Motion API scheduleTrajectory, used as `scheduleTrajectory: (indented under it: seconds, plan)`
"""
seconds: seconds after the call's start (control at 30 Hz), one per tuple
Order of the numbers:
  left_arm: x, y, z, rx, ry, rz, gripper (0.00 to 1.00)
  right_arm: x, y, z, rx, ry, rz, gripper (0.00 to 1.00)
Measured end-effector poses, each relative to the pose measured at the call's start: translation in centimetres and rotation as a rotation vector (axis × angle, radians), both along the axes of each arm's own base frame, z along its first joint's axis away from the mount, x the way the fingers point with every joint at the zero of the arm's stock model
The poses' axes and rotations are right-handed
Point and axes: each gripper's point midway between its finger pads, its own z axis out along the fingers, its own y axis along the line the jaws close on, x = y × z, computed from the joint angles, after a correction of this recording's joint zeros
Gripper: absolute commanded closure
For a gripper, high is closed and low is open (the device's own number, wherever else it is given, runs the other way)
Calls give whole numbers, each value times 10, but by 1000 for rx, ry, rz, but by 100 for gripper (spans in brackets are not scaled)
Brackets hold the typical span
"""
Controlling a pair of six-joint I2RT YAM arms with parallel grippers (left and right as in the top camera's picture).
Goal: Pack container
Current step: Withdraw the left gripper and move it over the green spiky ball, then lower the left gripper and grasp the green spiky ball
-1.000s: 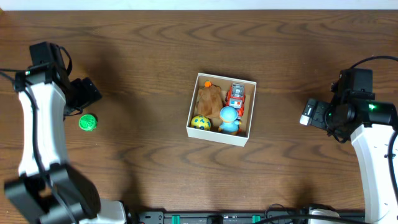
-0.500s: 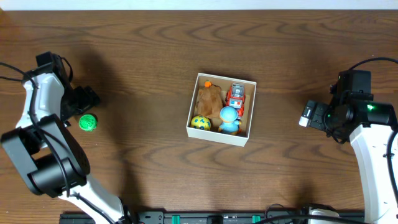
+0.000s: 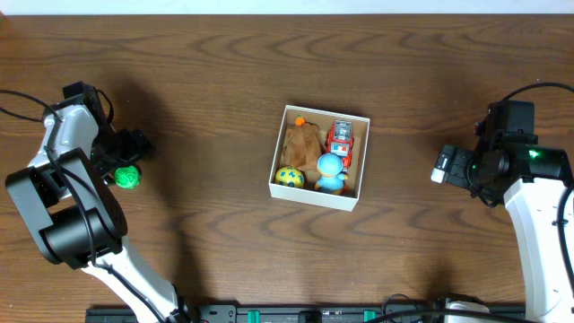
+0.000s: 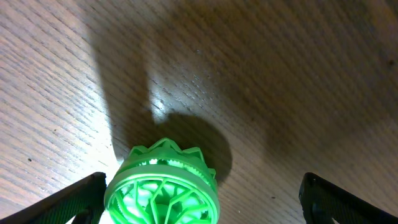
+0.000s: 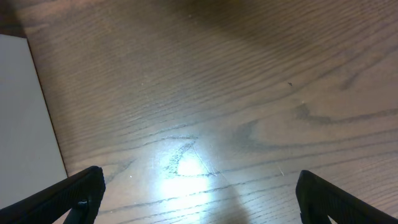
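Observation:
The container [image 3: 271,170], a small white box with a tan inside, stands mid-table. It holds a brown plush [image 3: 302,142], a red toy [image 3: 340,138], a blue figure [image 3: 330,171] and a yellow-green ball [image 3: 289,177]. A green lattice ball [image 3: 127,177] lies on the wood at the left. My left gripper [image 3: 134,157] is open right above it; in the left wrist view the ball [image 4: 161,186] sits between the open fingers [image 4: 202,205], close to the left one. My right gripper [image 3: 441,165] is open and empty over bare wood right of the container, whose white wall shows in the right wrist view [image 5: 22,112].
Dark wooden table [image 3: 206,81] all round. A black rail with cables [image 3: 296,314] runs along the front edge.
My left arm has swung in and lowered over the green ball, which now sits between its fingers. The ball, the container and the right arm have not moved.

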Motion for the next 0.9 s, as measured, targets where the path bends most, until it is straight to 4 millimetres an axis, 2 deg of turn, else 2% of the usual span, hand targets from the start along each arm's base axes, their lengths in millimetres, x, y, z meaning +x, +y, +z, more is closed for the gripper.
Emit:
scheduleTrajectory:
  seconds: [0.27,0.43,0.77,0.9]
  plan:
    - [4,1,-3,6,-22,-3,2,0,0,0,0,1,1,1]
    - [-4,-3,-12,-5,-6,-2,2,0,0,0,0,1,2,1]
    - [-4,-3,-13,-5,-7,-3,0,0,0,0,-1,1,3,1]
    - [-4,-3,-13,-5,-7,-3,4,0,0,0,-1,1,3,1]
